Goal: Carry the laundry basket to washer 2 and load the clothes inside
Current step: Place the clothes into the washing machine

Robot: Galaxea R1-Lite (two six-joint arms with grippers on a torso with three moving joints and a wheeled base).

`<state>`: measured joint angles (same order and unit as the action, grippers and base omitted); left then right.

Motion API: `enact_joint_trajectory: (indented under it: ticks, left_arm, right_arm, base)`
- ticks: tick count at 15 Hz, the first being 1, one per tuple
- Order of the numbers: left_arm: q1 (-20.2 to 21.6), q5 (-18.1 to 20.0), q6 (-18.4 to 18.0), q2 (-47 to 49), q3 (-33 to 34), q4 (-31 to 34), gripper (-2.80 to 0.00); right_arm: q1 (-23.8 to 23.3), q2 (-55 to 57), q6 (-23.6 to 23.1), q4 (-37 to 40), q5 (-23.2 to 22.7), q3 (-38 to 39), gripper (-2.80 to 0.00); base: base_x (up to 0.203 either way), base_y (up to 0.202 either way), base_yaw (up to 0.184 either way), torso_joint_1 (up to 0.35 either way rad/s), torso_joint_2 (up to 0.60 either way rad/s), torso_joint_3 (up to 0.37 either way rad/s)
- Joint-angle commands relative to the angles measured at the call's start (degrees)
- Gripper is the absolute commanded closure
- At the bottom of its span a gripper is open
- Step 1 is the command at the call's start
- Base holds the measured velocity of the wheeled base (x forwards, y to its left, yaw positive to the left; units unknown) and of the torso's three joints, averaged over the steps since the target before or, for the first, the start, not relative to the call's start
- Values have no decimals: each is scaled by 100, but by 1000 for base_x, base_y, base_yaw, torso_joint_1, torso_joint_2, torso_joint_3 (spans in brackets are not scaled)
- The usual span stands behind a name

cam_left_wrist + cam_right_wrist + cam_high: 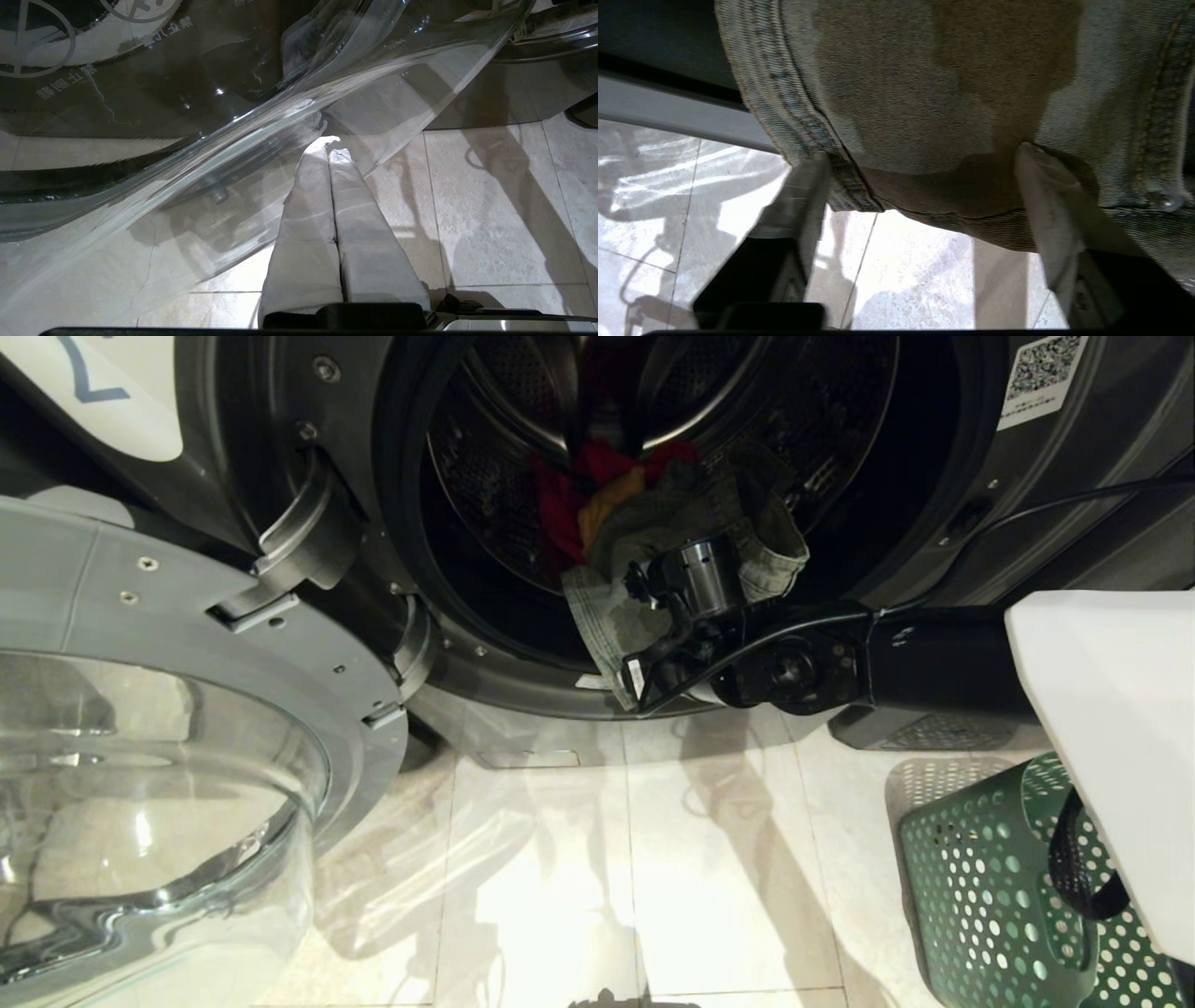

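Right gripper (920, 163) sits at the lip of the washer opening, centre of the head view, its fingers (803, 186) spread wide on either side of a fold of faded denim garment (934, 93). In the right wrist view the cloth fills the upper frame and sags between the two pale pads; one pad touches the stitched hem, the other presses into the fabric. The cloth is not actually gripped yet.

Head view: right gripper (644, 616) is half hidden by its own wrist, and the denim garment (747, 537) drapes over the door seal, part inside the drum (504, 495), part hanging out over the rim. Red and orange clothes (597, 485) lie deeper in the drum, behind the denim.

Washer door (168, 709) stands swung open at the left of the frame, glass bowl toward the camera. Green laundry basket (980, 896) stands on the tiled floor (653, 859) at lower right, beside the washer.

Left gripper (329, 149) hangs low over the floor just beside the door glass (187, 154), fingers pressed together, holding nothing.
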<state>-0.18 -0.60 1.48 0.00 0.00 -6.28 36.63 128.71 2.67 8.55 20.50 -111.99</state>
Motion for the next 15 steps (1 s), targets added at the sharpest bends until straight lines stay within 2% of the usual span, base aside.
enact_joint_trajectory:
  ticks: [1,13,15]
  left_arm:
    - [1,-2,2,9,229,-5,0]
    - [1,-2,2,9,229,-5,0]
    - [1,-2,2,9,229,-5,0]
  right_arm:
    - [-7,49,5,24,-3,2,0]
    - [-33,-251,15,-26,37,-3,0]
    - [-33,-391,3,-732,87,-6,0]
  base:
    - [0,0,0,0,0,0]
    - [0,0,0,0,0,0]
    - [0,0,0,0,0,0]
